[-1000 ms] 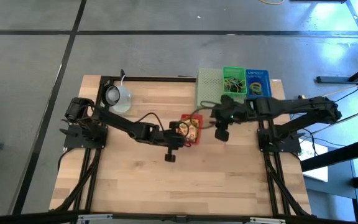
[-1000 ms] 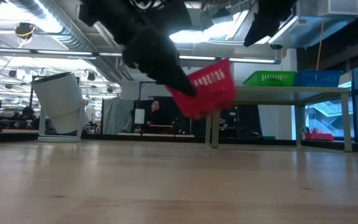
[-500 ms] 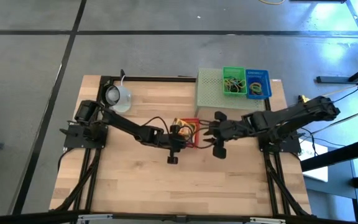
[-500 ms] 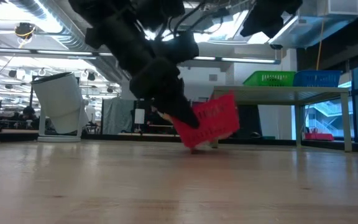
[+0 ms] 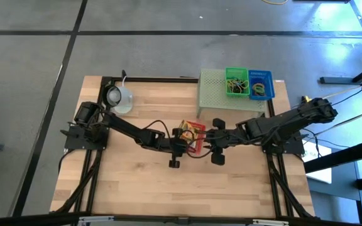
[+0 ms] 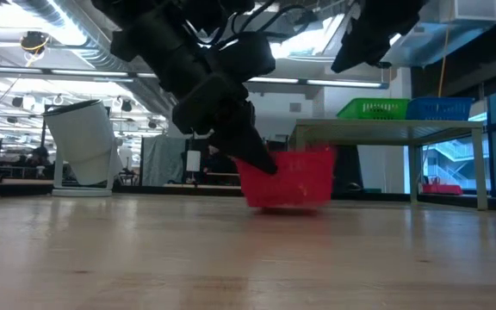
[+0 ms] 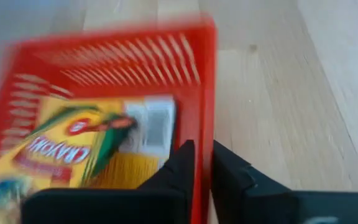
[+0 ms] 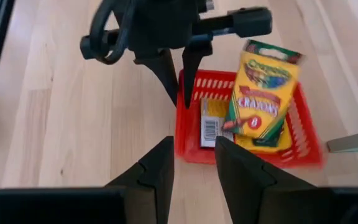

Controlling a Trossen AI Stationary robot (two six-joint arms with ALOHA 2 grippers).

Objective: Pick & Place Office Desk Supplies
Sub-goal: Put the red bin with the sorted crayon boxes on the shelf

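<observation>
So the pale wood bench [image 5: 137, 182] sits on grey floor, open office behind. Red basket [image 6: 289, 179] rests mid-bench with the crayon box [image 8: 261, 99] inside. Left pincer [image 7: 202, 163] is clamped on its wall; right pincer [image 8: 193, 163] hovers apart nearby.

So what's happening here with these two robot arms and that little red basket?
The left gripper has the wall of a small red basket between its fingers, and the basket sits on the wooden table. Inside it are yellow crayon boxes. The right gripper hovers part open, higher than the basket and off to its right, holding nothing. At the back of the table, a green bin and a blue bin of small supplies sit on a pale green stand.
</observation>
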